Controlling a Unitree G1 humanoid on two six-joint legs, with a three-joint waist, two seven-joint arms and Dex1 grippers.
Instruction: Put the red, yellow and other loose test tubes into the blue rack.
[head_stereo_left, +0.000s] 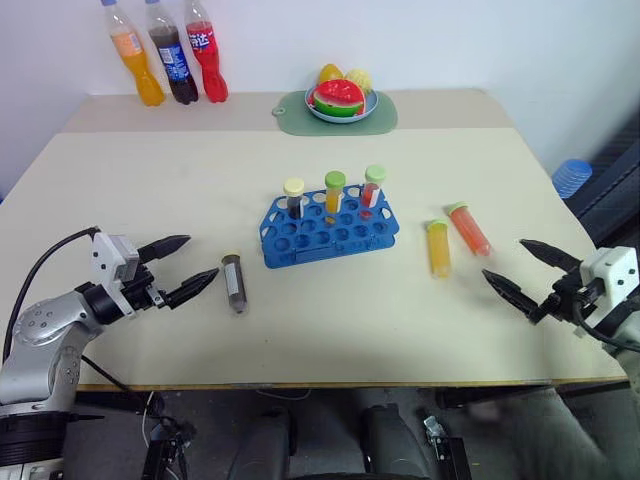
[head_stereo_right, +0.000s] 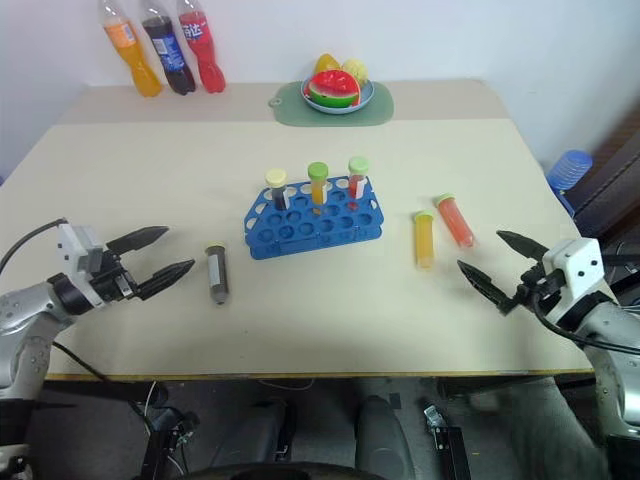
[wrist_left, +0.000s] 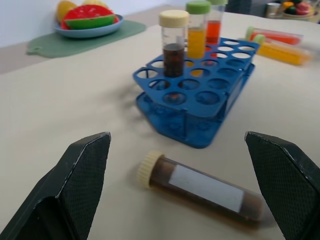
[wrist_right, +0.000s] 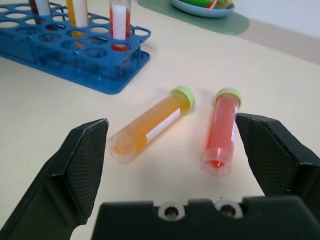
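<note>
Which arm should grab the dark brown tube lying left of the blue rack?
Left. The open left gripper is nearest the lying dark brown tube; the right gripper sits beyond the blue rack.

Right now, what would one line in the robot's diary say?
rack: three tubes standing | loose: dark tube, yellow tube, red tube lying on table | left gripper: open, empty | right gripper: open, empty

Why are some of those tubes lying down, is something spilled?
Nothing spilled. Three capped tubes lie on the table instead of standing in the blue rack: a dark tube left of it, a yellow tube and a red tube to its right.
</note>
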